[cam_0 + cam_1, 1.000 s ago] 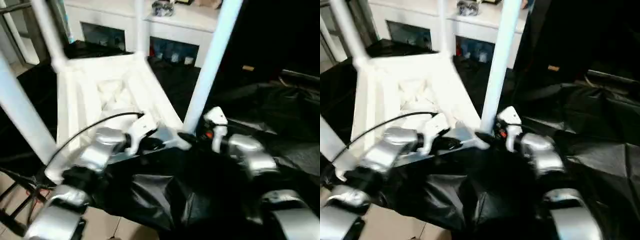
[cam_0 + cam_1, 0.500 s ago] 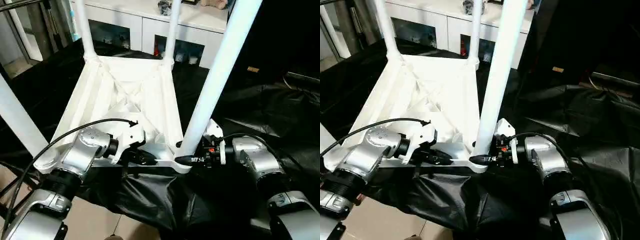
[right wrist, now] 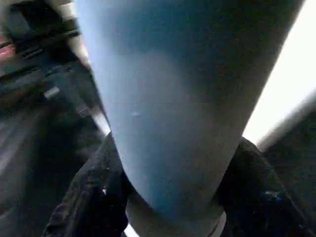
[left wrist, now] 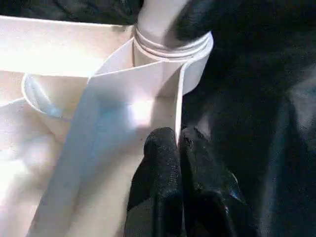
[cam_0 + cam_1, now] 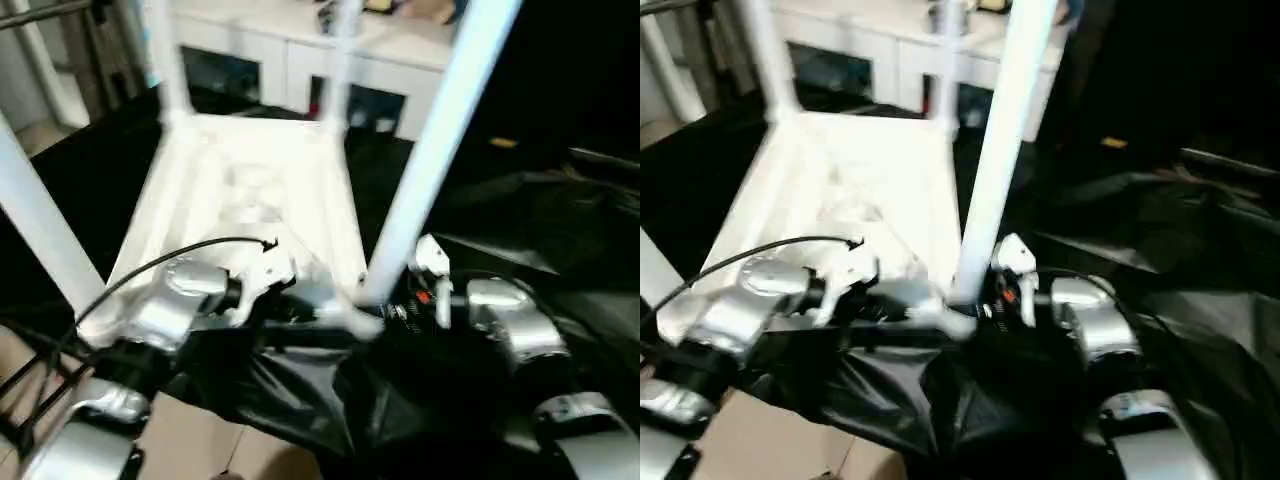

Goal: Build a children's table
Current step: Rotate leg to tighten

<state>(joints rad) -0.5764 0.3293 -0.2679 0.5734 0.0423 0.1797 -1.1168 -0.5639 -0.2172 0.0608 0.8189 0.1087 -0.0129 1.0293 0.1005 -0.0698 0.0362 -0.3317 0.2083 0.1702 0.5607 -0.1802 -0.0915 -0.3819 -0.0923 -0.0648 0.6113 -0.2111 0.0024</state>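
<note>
Tabletop (image 5: 250,190) upside down on black sheet (image 5: 520,230), legs up. Left end effector (image 4: 178,148) pinched shut on near rim; right end effector (image 3: 168,197) straddling near-right leg (image 5: 435,150) at socket, grip unclear. Push straight down, no twisting.

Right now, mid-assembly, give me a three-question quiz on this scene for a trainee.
1. True or false: the tabletop lies with its ribbed underside up.
2. What does the right pincer have between its fingers? A) a black cable B) the near-right leg C) the cabinet
3. Fill in: the left pincer is pinched on the tabletop's thin near ____, beside the corner socket.

Key: 1 true. 2 B; the fingers sit either side of the leg's base. 3 edge wall.
</note>
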